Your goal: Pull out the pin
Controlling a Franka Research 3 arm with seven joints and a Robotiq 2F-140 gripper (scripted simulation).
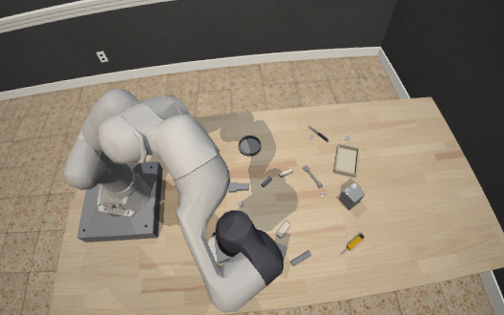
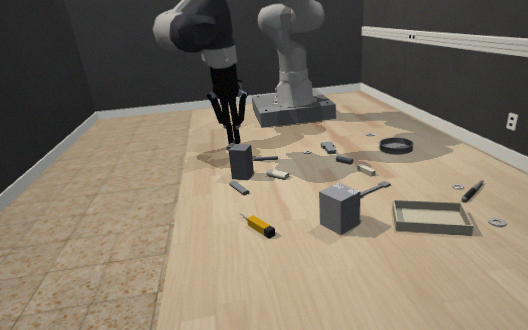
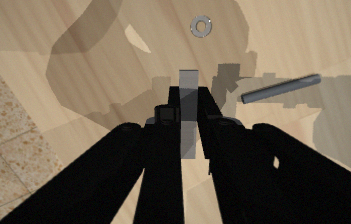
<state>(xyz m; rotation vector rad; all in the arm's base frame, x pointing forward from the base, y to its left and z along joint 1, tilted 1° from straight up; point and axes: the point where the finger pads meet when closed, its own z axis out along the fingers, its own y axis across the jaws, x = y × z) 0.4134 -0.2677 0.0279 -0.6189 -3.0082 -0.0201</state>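
Note:
My gripper (image 2: 233, 142) (image 3: 187, 102) is shut on the grey pin (image 3: 188, 79), a flat bar that sticks out past both sides of the fingertips. The gripper hangs beyond the tall dark grey block (image 2: 241, 162) in the exterior view, on the robot base's side of it. How high the pin hangs above the table is hard to tell. The tall block stands upright; in the top view the arm hides most of it, and its hole is not visible. A second grey block (image 1: 351, 197) (image 2: 340, 210) stands well apart from the gripper.
A dark rod (image 2: 266, 158) (image 3: 282, 89) lies near the tall block, and a washer (image 3: 201, 26) lies farther off. A cream piece (image 1: 283, 229) (image 2: 278, 174), a grey bar (image 1: 301, 258) (image 2: 239, 188) and a yellow screwdriver (image 1: 355, 241) (image 2: 261, 226) lie around it. A tray (image 1: 335, 160) stands farther away.

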